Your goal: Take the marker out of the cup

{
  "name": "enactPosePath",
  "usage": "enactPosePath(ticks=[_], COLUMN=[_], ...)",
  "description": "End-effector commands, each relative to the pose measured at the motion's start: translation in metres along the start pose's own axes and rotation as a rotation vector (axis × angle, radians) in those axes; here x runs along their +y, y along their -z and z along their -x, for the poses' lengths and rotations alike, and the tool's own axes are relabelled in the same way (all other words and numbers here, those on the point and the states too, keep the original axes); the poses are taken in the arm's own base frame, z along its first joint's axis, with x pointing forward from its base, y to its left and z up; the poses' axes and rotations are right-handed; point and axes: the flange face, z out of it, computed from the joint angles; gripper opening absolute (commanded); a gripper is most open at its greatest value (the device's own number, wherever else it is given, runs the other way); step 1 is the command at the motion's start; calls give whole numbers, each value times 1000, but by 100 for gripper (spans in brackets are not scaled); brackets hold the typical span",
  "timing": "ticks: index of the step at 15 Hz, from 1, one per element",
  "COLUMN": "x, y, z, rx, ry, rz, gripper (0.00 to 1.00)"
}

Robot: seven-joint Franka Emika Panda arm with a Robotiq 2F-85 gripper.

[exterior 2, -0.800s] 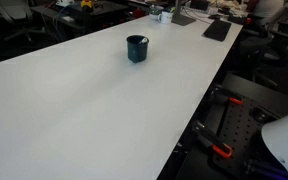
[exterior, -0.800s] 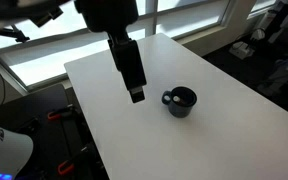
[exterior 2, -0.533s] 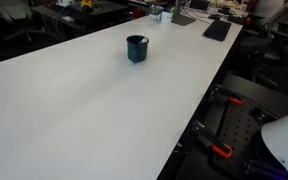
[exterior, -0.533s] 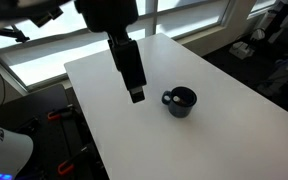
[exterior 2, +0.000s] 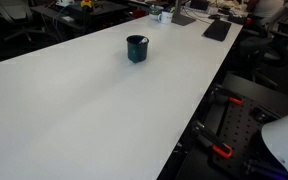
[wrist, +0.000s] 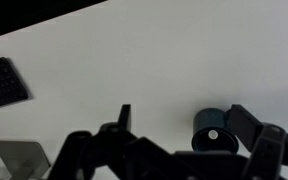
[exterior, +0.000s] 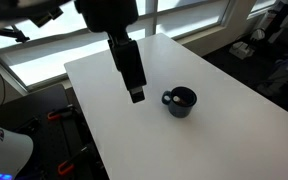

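The cup [exterior: 180,102] is a squat dark navy mug standing on the white table [exterior: 224,120], its handle pointing toward the arm. It also shows in an exterior view [exterior 2: 136,48] and in the wrist view [wrist: 216,137]. The marker [wrist: 213,133] shows only as a small pale tip inside the cup in the wrist view; it also shows in both exterior views. My gripper [exterior: 136,97] hangs above the table beside the cup, apart from it. In the wrist view my gripper [wrist: 184,115] is open and empty, with the cup close to one finger.
A dark keyboard [exterior 2: 216,30] and small items lie at the far end of the table [exterior 2: 104,100]. The keyboard [wrist: 2,82] also shows in the wrist view. Beside the table edge is a black stand with red-handled gear [exterior 2: 222,152]. Windows stand behind the table.
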Motion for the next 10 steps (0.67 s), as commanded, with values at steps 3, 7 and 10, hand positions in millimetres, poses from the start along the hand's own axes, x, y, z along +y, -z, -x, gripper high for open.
enactPosePath(ticks=[3, 7, 10], x=[0, -1, 1], y=[1, -2, -11], z=[0, -4, -20], rx=[-1, -10, -12], ry=[0, 9, 28], rz=[0, 0, -9], gripper=[100, 100, 100])
